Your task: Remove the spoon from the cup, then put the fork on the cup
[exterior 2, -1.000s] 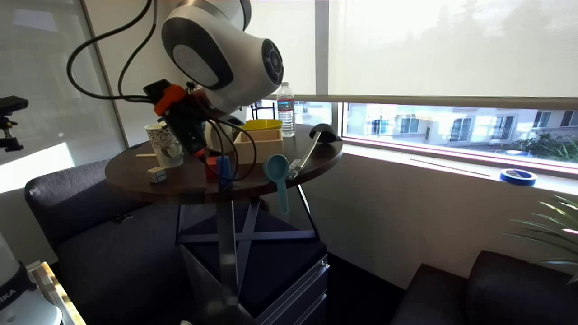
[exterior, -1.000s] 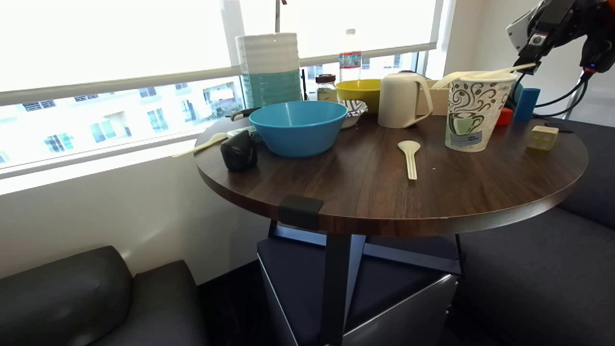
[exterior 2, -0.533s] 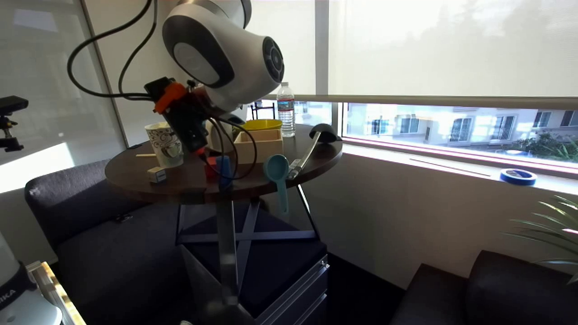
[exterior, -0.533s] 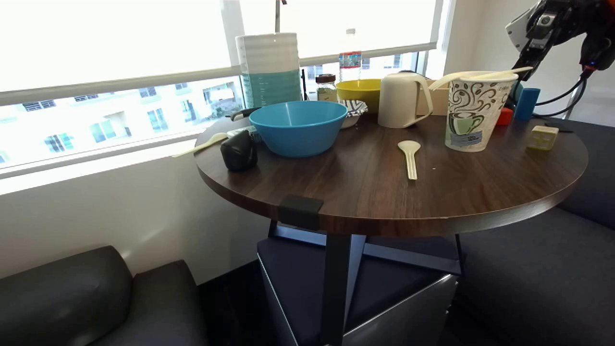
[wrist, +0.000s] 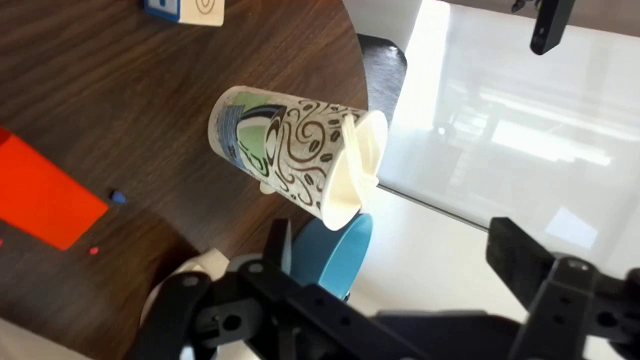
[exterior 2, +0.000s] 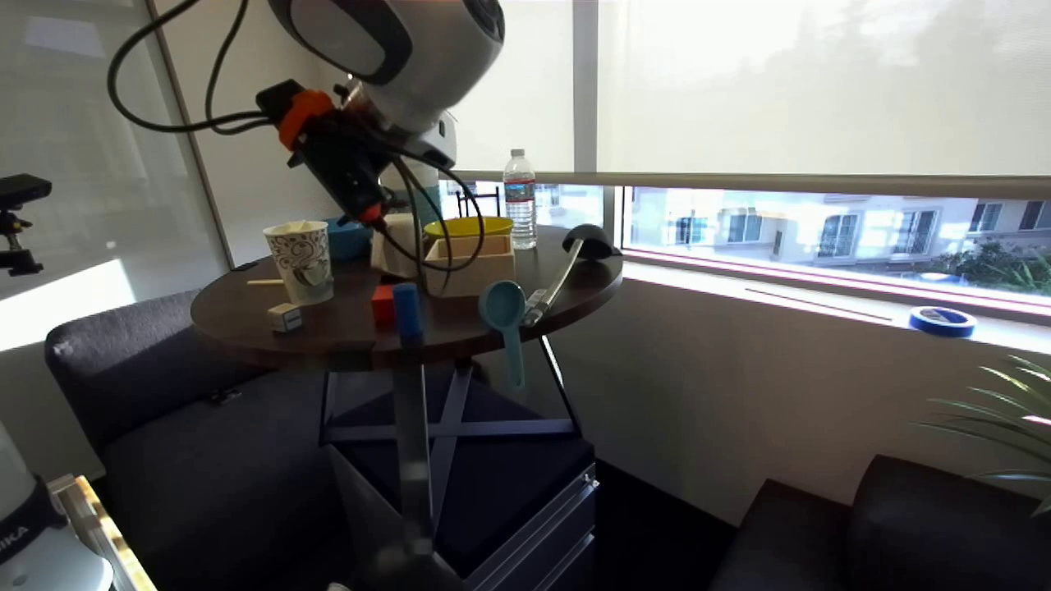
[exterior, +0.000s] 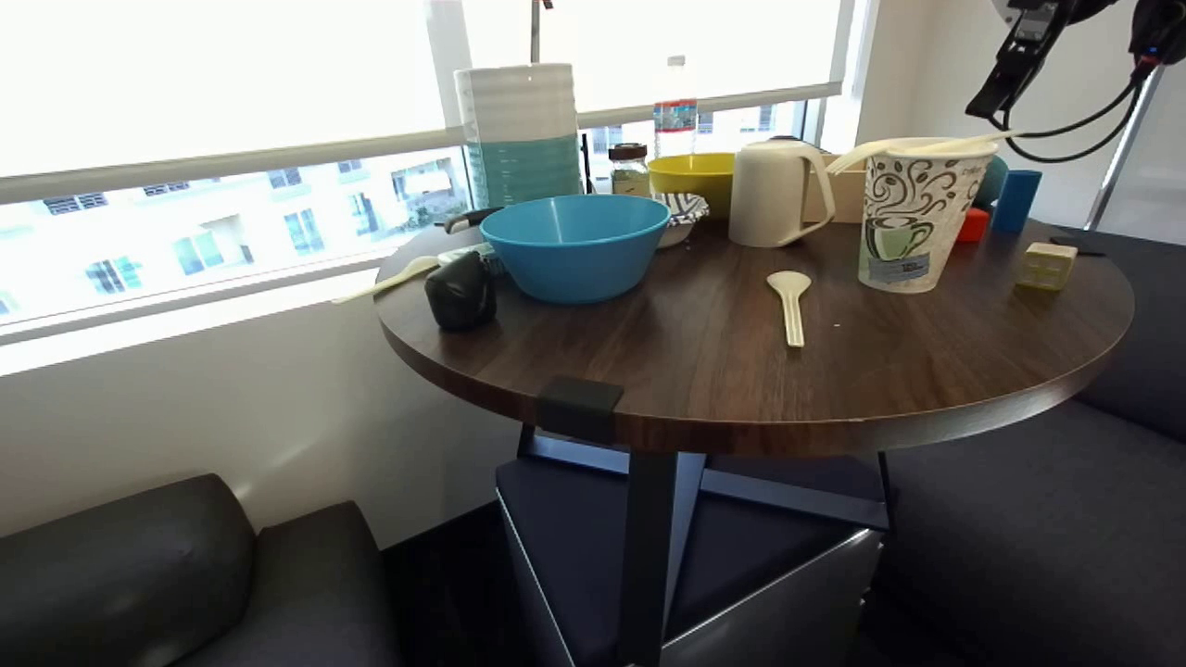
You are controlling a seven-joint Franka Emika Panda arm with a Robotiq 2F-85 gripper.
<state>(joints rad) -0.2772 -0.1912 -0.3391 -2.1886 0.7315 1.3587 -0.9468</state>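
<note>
Gripper [wrist: 390, 237] seen above the surface [exterior: 704, 371], jaws spread wide. Fork [wrist: 353, 150] laid across the rim of the upright cup [exterior: 922, 218], both ends overhanging. Spoon [exterior: 790, 301] laid flat on the surface near the cup, apart from it.

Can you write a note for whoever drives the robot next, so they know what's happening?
The claw is open, holding nothing, above the table.
The spoon lies on the table, apart from the cup.
The fork rests across the upright cup's rim.
Done: spoon out, fork on.
To do: probably nothing, except moving off without bumping the fork.
</note>
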